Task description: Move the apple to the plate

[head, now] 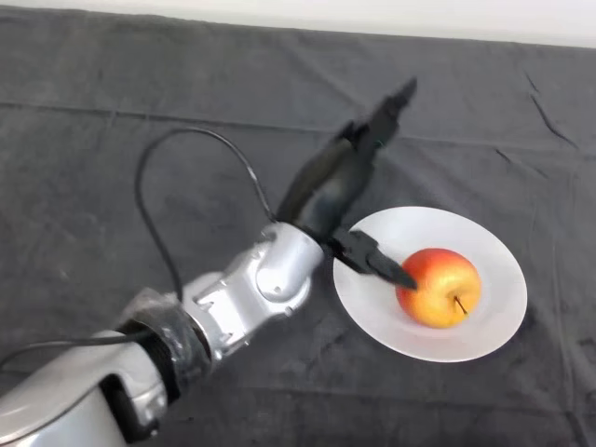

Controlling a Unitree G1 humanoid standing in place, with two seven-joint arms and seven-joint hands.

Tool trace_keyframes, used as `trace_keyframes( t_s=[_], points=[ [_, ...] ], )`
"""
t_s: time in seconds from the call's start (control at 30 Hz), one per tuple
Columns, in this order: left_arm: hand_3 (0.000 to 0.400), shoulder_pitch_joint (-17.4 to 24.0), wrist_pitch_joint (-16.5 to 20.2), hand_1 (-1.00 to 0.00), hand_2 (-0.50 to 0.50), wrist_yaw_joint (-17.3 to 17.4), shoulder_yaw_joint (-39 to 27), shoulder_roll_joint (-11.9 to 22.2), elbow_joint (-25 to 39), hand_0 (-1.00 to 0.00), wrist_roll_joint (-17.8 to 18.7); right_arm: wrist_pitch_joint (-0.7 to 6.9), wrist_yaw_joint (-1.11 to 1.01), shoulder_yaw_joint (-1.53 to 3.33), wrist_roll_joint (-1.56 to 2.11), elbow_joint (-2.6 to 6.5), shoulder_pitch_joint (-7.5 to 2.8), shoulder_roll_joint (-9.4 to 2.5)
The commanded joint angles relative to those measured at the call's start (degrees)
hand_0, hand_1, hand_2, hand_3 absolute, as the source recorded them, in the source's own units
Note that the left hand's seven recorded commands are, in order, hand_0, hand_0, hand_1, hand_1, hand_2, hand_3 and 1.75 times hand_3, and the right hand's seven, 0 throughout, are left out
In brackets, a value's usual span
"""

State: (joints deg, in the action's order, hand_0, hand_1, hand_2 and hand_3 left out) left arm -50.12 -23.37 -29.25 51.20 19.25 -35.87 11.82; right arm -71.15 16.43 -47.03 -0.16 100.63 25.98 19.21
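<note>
Resting on the white plate (484, 326), the apple (439, 287) sits about at the plate's middle, stem turned toward the near side, red on its far and left shoulders and yellow toward the near right. Bare white shows around it on every side, widest on the left side of the plate, narrower along the near rim. The plate lies on the dark cloth (112, 168) at the right of the scene, its whole rim visible and flat on the fabric. My left hand (332, 186) is just left of the plate, released: the fingers stretch straight up toward the far side, away from the fruit, while the thumb points right over the plate's left rim, its tip at or just short of the apple's left side; I cannot tell whether it touches. Nothing is grasped. My silver-grey arm (251, 289) runs from the near left corner up to the hand. Open cloth spreads to the left and far side, wrinkled, with a pale strip past the table's far edge.
</note>
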Motion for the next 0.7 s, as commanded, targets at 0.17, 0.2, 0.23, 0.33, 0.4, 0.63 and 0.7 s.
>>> trace_keyframes(
  t_s=[0.17, 0.2, 0.23, 0.33, 0.4, 0.63, 0.7],
  points=[
    [0.0, 4.1, -1.4, 0.0, 0.0, -2.3, -6.2, 5.2, 5.6, 0.0, -1.5, 2.08, 0.14, -0.63, 0.87, 3.16, -7.78, -5.42],
    [0.0, 4.8, -1.4, 0.0, 0.0, -2.4, -7.2, 6.1, 6.4, 0.0, -1.5, 2.09, 0.14, -0.62, 0.87, 3.15, -7.79, -5.42],
    [0.0, 5.4, -1.5, 0.0, 0.0, -2.5, -8.1, 6.8, 7.0, 0.0, -1.5, 2.1, 0.14, -0.62, 0.87, 3.14, -7.79, -5.42],
    [0.0, 7.2, -1.5, 0.0, 0.0, -2.9, -11.2, 9.0, 9.0, 0.0, -1.3, 2.12, 0.14, -0.61, 0.88, 3.11, -7.8, -5.43],
    [0.0, 8.7, -1.8, 0.0, 0.0, -3.2, -13.4, 10.5, 10.1, 0.0, -1.2, 2.13, 0.14, -0.6, 0.89, 3.09, -7.8, -5.44],
    [0.0, 14.0, -3.6, 0.0, 0.0, -4.3, -20.6, 14.5, 11.7, 0.0, -0.6, 2.18, 0.13, -0.56, 0.93, 3.03, -7.81, -5.45],
    [0.0, 15.6, -3.9, 0.0, 0.0, -4.5, -22.8, 15.8, 12.2, 0.0, -0.2, 2.19, 0.13, -0.55, 0.95, 3.01, -7.82, -5.46]
  ],
)
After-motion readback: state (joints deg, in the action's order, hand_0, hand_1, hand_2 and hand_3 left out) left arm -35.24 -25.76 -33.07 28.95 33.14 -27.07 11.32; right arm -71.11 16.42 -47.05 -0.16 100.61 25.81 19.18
